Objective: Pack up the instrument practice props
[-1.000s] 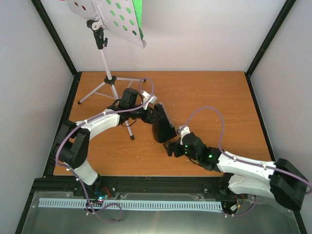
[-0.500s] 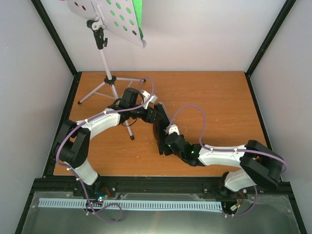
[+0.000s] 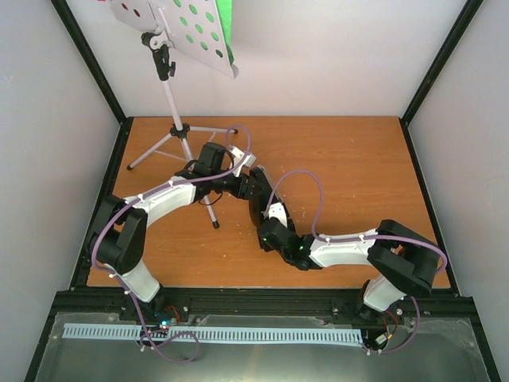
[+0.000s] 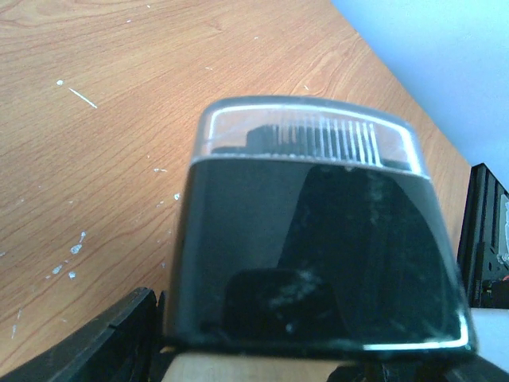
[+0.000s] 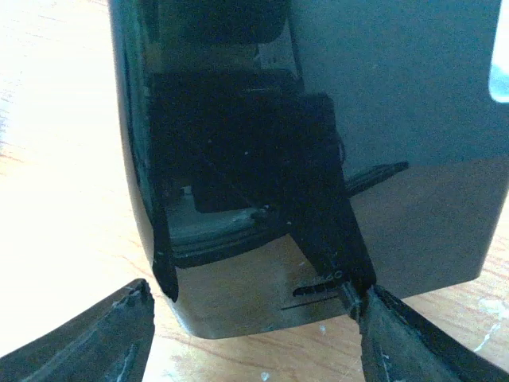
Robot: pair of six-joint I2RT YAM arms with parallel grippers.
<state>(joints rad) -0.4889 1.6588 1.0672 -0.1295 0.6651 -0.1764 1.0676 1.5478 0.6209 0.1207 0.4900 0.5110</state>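
Top external view tells most of the story, and honestly the packing looks like it has barely begun. The wooden desk (image 3: 358,175) has the music stand (image 3: 175,28) up on its tripod at the far left corner, legs spread, pole fully extended, and the perforated tray tilted up top. Nothing about it is folded. The music sheets are on that tray too. The green one (image 3: 225,20) sticks out at the right edge, and the red one only shows through the holes. So the stand and the sheets look untouched to me.

The only thing getting any attention is the metronome (image 3: 256,208), around the middle of the desk with both arms meeting at it. The left tool (image 3: 245,189) is clamped on it from the far side. In the left wrist view the black body with its clear cover (image 4: 306,135) fills the frame right at the fingers. I can't tell whether its base is touching the wood or slightly lifted.

The right tool (image 5: 256,296) has its jaws apart, one finger on either side of the metronome's near end. The right-hand finger (image 5: 398,334) looks to be just touching an edge, but I don't see a real grip.

My guess is it's a handover or a two-handed hold on the metronome. Wherever this stuff gets packed isn't in any view. Basically everything is left to do.
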